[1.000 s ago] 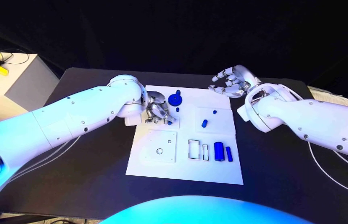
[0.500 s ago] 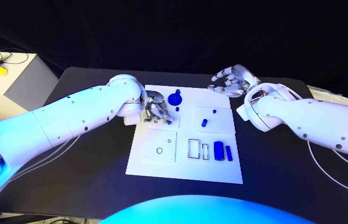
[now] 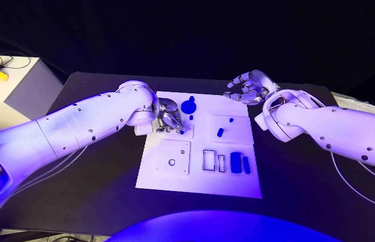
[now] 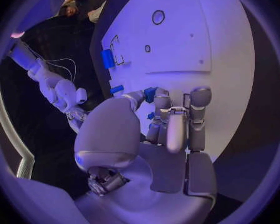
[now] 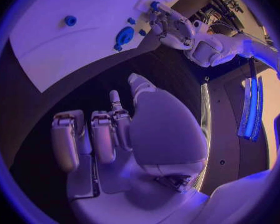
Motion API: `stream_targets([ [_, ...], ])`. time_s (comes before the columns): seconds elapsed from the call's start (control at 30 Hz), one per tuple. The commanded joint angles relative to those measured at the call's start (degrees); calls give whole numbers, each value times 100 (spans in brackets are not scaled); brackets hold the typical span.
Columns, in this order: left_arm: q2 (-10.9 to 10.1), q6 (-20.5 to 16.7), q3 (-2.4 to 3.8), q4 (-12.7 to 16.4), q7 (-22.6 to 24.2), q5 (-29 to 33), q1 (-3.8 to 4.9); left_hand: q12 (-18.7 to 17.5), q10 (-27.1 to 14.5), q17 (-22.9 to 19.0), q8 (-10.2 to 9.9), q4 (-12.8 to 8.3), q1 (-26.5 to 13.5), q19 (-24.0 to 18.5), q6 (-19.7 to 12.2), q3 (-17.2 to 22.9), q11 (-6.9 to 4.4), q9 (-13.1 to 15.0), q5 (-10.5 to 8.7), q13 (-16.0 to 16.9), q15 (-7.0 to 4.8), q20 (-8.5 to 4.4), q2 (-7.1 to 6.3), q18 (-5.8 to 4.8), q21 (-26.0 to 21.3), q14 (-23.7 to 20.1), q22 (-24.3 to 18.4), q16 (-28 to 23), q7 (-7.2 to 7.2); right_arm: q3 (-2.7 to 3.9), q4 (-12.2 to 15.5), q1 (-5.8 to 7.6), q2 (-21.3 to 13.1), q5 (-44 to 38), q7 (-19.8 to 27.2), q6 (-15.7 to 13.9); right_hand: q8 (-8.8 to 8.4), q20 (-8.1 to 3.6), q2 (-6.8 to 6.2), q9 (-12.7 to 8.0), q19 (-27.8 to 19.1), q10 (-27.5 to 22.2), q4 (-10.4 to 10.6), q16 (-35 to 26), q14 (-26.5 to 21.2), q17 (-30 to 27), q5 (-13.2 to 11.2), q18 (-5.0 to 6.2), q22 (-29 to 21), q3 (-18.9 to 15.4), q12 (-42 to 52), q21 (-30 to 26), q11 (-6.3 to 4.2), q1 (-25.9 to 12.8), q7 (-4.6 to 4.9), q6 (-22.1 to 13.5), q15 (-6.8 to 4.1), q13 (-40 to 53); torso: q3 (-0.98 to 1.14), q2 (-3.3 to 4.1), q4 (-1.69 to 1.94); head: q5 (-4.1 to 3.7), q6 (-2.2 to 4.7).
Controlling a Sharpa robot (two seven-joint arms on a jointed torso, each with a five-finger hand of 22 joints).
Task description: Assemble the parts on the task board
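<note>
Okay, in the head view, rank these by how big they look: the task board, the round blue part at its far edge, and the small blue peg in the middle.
1. task board
2. round blue part
3. small blue peg

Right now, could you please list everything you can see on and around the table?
task board: one, white, middle of the table.
table: one, black, under the board.
blue parts: several, on the board; two bars at its near right, a round piece at its far edge, small pieces between.
cabinet: one, pale, beyond the table's left edge.
left hand: silver, over the board's far left, fingers curled at a small blue part.
right hand: silver, off the board's far right corner, holding nothing.
</note>
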Motion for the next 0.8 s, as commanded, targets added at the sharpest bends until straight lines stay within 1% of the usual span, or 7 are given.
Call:
stream_targets([
  [0.03, 6, 125, -13, 6, 14, 91, 0, 2, -37, 198, 41, -5, 106, -48, -38, 62, -13, 21, 40, -15, -46, 6, 9, -49, 34, 90, -4, 20, -6, 2, 3, -8, 7, -30, 5, 104, -17, 34, -18, -8, 519, 44, 8, -17, 576, 1429, 19, 11, 1381, 24, -3, -25, 45, -61, 11, -29, 31, 983, 3, -2, -1, 6, 1],
  [0.23, -40, 138, -14, 57, 28, 164, -1, -64, -84, 189, 48, -127, 412, -95, -116, 788, -7, 116, 53, -83, -44, 7, -24, -42, 46, 78, -14, 12, 10, 1, 4, -15, 4, -30, -3, 120, -17, 34, -18, -8, 519, 44, 8, -17, 576, 1429, 19, 11, 1381, 24, -3, -25, 45, -61, 11, -29, 31, 983, -3, 4, -1, 4, 9],
  [0.4, -69, 120, -12, 88, 40, 237, -2, -114, -100, 182, 106, -408, 416, -134, -174, 1532, 11, 243, 33, -133, -29, 17, -110, -37, 58, 69, -26, 5, 40, 0, 3, -18, 1, -30, -11, 134, -17, 34, -18, -8, 519, 44, 8, -17, 576, 1429, 19, 11, 1381, 24, -3, -25, 45, -61, 11, -29, 31, 983, -5, 3, 4, 0, 9],
  [0.53, -106, 118, -9, 122, 47, 362, -2, -118, -79, 193, 186, -630, 256, -147, -165, 1962, 11, 351, 27, -139, -22, 28, -169, -35, 82, 72, -16, 8, 44, 0, -1, -20, -3, -30, -17, 146, -17, 34, -18, -8, 519, 44, 8, -17, 576, 1429, 19, 11, 1381, 24, -3, -25, 45, -61, 11, -29, 31, 983, -6, 6, 4, -4, 8],
  [0.63, -145, 128, -7, 137, 46, 517, -3, -114, -50, 218, 386, -840, -41, -141, -155, 2378, -16, 561, 29, -135, -48, 11, -272, -37, 126, 85, 22, 18, 16, -1, -5, -22, -8, -30, -18, 152, -15, 34, -13, -8, 518, 44, 7, -19, 575, 1425, 19, 11, 1379, 29, -3, -28, 44, -68, 10, -23, 30, 982, -2, -1, 3, -13, 17],
  [0.7, -182, 100, -4, 156, 46, 601, -3, -86, -19, 255, 523, -1075, -273, -118, -165, 2769, -26, 719, 42, -106, -67, -9, -342, -42, 188, 104, 85, 34, -5, -1, -7, -23, -15, -30, -17, 154, -15, 34, -13, -8, 518, 44, 7, -19, 575, 1425, 19, 11, 1379, 29, -3, -28, 44, -68, 10, -23, 30, 982, 2, -3, 5, -17, 15],
  [0.8, -239, 11, -1, 195, 51, 697, -3, -45, 27, 301, 632, -1229, -524, -89, -163, 2991, -53, 839, 73, -68, -86, -21, -359, -56, 245, 128, 155, 56, -32, -1, -9, -26, -34, -23, -3, 148, -15, 34, -13, -8, 518, 44, 7, -19, 575, 1425, 19, 11, 1379, 29, -3, -28, 44, -68, 10, -23, 30, 982, 13, -9, 13, -17, 20],
])
